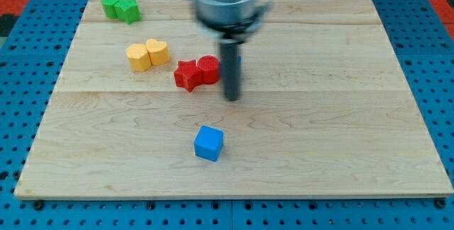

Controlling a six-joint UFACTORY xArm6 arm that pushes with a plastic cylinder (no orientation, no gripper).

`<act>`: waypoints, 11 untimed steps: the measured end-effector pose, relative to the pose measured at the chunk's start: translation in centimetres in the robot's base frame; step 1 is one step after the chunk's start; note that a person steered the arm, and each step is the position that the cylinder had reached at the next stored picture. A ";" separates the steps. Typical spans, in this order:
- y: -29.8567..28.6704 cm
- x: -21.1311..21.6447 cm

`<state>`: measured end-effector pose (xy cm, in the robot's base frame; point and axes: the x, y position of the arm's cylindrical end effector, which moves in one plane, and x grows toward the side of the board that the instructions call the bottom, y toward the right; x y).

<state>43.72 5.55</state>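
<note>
Eight small blocks lie on a pale wooden board that rests on a blue pegboard surface. I am an arm with no fingers or jaws to open or close; I end in a straight dark rod, and my tip rests on the board a little above the middle of the view.

Just to the view's left of my rod sit two red blocks touching each other: a red cylinder nearest the rod, and a red star-shaped block on its far side. A sliver of a blue block shows behind the rod on its right edge; its shape is hidden. I cannot tell whether the rod touches the cylinder or that sliver.

Below my tip and slightly to the view's left, well apart, stands a blue cube by itself.

Further toward the view's left are two yellow blocks, pressed together. Near the board's top left corner sit two green blocks, also touching each other.
</note>
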 end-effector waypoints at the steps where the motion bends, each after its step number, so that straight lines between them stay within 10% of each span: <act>1: 6.7 -6.2; 2: -1.3 -9.7; 5: -8.2 2.0; 10: -23.6 2.2; 11: -19.5 7.8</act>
<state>51.57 -13.99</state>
